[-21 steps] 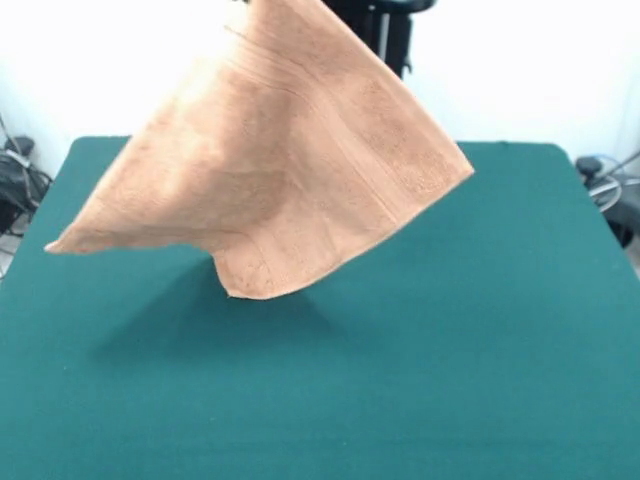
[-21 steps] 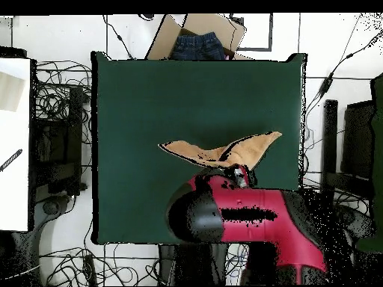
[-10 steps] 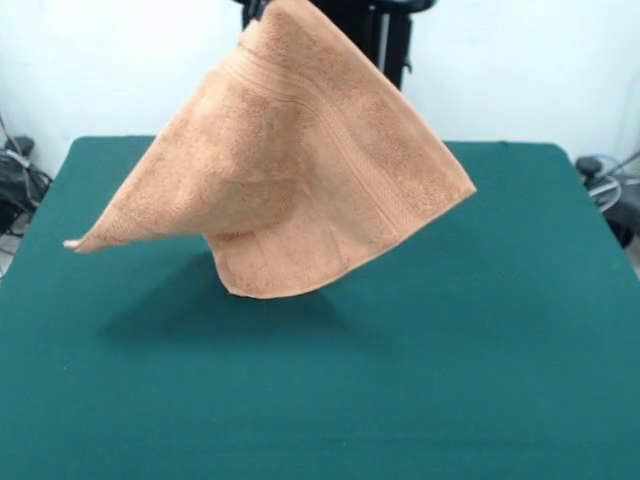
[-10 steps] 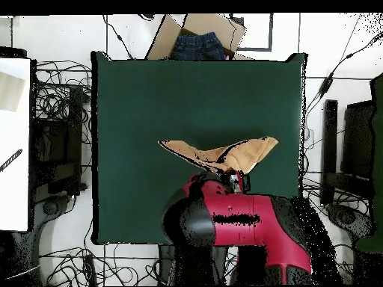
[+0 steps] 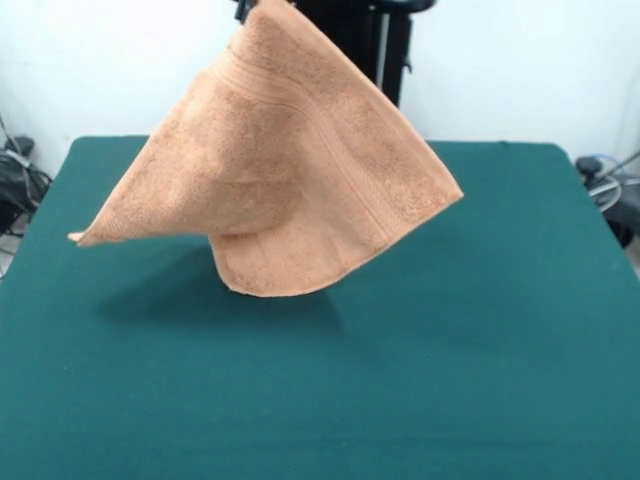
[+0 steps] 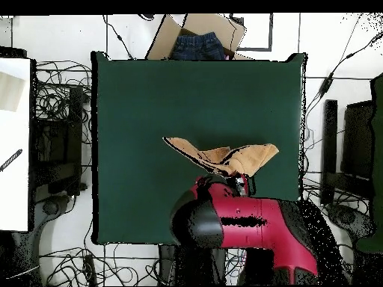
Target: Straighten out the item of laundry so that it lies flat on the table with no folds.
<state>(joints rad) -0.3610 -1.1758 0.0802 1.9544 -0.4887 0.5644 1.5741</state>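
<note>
Green desk (image 5: pixel 480 350) under a white wall (image 5: pixel 520 70), cables (image 6: pixel 56 97) around; the towel (image 5: pixel 290 190) hangs off the tool (image 6: pixel 241 181), grip unclear.

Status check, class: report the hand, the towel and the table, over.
Hand at top edge, fingers hidden. Tan-orange terry towel hangs by one corner, its lowest corner resting on the dark green felt table. Nothing else on the table.

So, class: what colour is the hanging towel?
Tan-orange, with woven bands near its edge: the towel, seen best in the front view.
</note>
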